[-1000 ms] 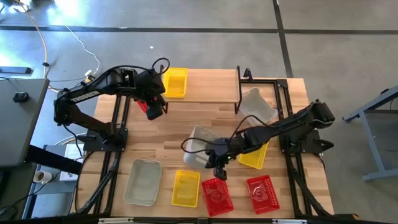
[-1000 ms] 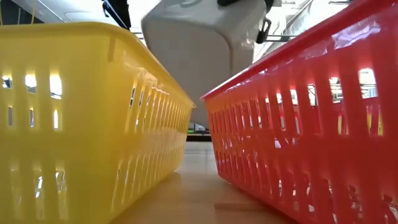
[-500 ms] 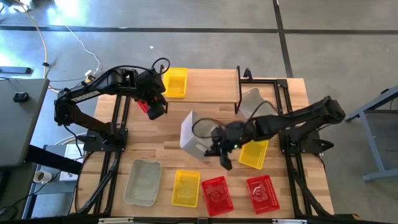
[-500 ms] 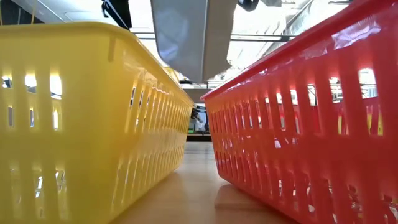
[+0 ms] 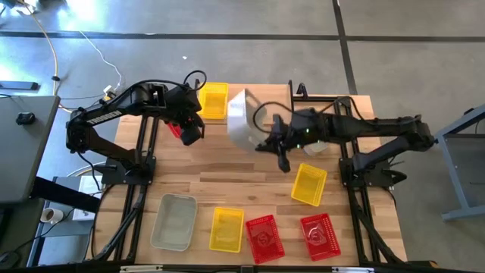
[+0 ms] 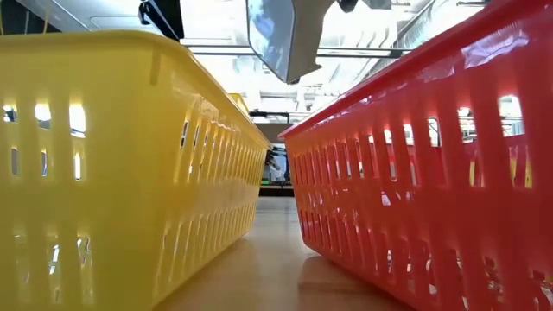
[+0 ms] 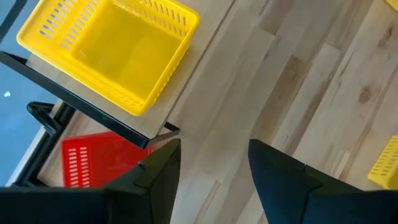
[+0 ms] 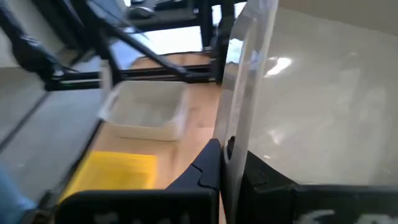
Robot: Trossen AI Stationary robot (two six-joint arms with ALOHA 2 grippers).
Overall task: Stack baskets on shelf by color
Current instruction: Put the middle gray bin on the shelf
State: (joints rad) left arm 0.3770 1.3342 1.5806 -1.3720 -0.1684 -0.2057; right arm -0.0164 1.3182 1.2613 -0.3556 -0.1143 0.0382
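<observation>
Nearest me, at six o'clock along the counter (image 5: 227, 163) edge, I see a grey-white basket (image 5: 173, 221), a yellow basket (image 5: 226, 229) and two red baskets (image 5: 264, 239). Mid-counter, my right hand (image 5: 274, 142) is clamped tight on the rim of a grey basket (image 5: 239, 120), carried tilted on edge toward the shelf (image 5: 258, 106) at twelve o'clock. I should level it and set it beside the shelf's yellow basket (image 5: 214, 100), not in it, while my left hand (image 5: 189, 133) waits wide at ten o'clock over a red basket (image 7: 99, 158).
</observation>
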